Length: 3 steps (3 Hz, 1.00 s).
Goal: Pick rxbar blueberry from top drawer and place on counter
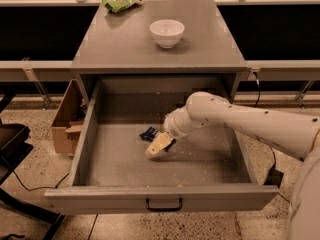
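gripper: my gripper (159,145) is down inside the open drawer (85,149), low over its floor. It sits about mid-drawer, a touch left of centre, with the tip angled down toward the front-left.

grip: honestly can't tell if I'm clamped or let go, the tip just reads as one pale lump from here.

blue snack bar: the blue snack bar (148,133) lies flat on the drawer floor right at my tip, on its far-left side. It's touching or just beside me, I can't say which.

arm: my white arm (240,121) comes in from the right over the drawer's right wall and bends down to the tip.

drawer: it's pulled well out, with crumbs on the floor, mostly behind my tip and to its right.

handle: the black handle (164,205) is on the front panel, nearer the camera than my tip and a bit right of it.

counter: the counter (125,49) is behind and above my tip, on top of the cabinet.

bowl: the white bowl (167,32) stands upright on the counter, pretty much straight back from my tip.

green bag: the green bag (120,1) is at the counter's back-left corner, well apart from the bowl.

cardboard box: the cardboard box (65,124) is on the ground outside the drawer's left wall, off to my tip's left.
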Each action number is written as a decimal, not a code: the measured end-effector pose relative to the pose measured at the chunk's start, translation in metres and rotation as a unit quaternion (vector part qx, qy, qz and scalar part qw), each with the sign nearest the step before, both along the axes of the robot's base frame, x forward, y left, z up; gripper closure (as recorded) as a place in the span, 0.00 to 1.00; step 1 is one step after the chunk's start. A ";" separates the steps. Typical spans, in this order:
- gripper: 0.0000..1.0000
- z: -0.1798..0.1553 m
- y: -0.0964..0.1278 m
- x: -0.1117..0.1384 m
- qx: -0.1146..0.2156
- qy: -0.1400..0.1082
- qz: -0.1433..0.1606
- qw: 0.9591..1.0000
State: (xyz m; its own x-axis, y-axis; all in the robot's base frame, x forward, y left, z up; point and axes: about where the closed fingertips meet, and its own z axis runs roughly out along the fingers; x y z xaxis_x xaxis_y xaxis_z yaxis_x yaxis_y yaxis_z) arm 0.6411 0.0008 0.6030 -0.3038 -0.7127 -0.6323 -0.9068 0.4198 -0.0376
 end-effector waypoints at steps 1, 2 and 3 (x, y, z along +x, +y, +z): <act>0.03 -0.010 -0.024 -0.004 -0.024 0.011 -0.009 1.000; 0.20 -0.013 -0.027 -0.006 -0.027 0.014 -0.009 0.999; 0.47 -0.013 -0.025 -0.008 -0.027 0.017 -0.007 0.999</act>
State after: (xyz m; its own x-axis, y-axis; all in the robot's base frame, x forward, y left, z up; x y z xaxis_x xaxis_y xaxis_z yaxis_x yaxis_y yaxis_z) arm 0.6329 -0.0246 0.5904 -0.3350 -0.7409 -0.5822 -0.9019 0.4309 -0.0294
